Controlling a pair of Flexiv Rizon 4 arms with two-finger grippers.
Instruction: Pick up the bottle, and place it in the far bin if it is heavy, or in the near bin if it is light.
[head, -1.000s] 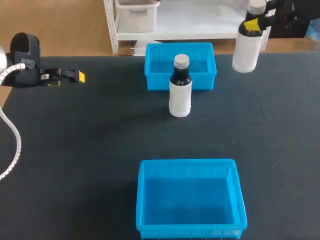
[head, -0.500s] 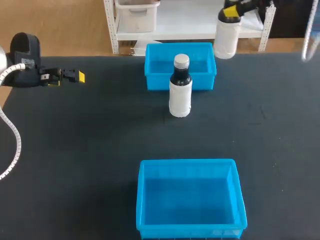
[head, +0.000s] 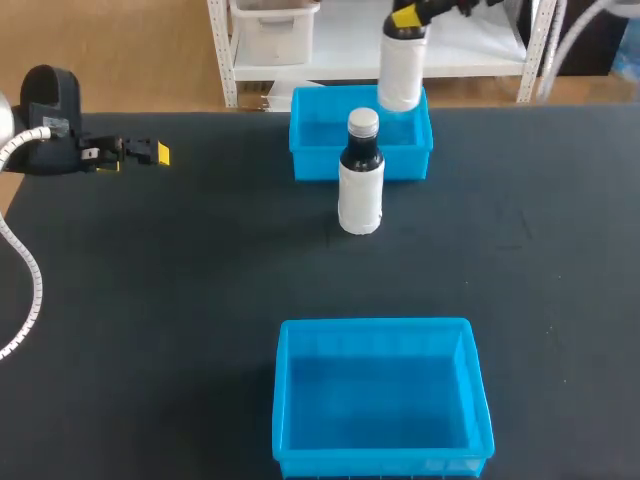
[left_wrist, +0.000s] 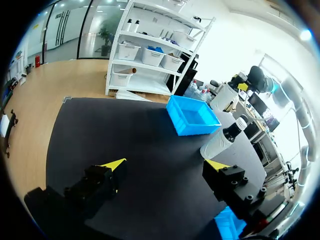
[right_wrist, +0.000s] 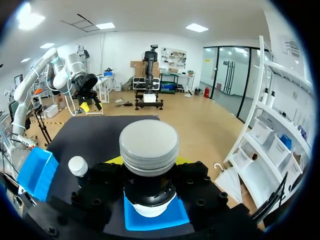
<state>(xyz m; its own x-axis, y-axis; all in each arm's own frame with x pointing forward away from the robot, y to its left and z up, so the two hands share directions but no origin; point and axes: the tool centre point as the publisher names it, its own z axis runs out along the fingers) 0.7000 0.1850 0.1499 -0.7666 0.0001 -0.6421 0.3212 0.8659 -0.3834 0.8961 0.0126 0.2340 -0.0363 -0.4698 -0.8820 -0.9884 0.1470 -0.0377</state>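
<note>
Pinched by the right hand (head: 405, 17), the bottle (head: 400, 75) has been carried over the far bin (head: 318, 165), so a heavy verdict is suggested; the left hand (left_wrist: 165, 165) is spread.

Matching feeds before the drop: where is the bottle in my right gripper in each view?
Head view: held bottle, top middle, above the far bin.
Left wrist view: held bottle, beyond the far bin.
Right wrist view: held bottle, clamped in the right gripper.
Shared landmark: the standing bottle, in all three.
</note>
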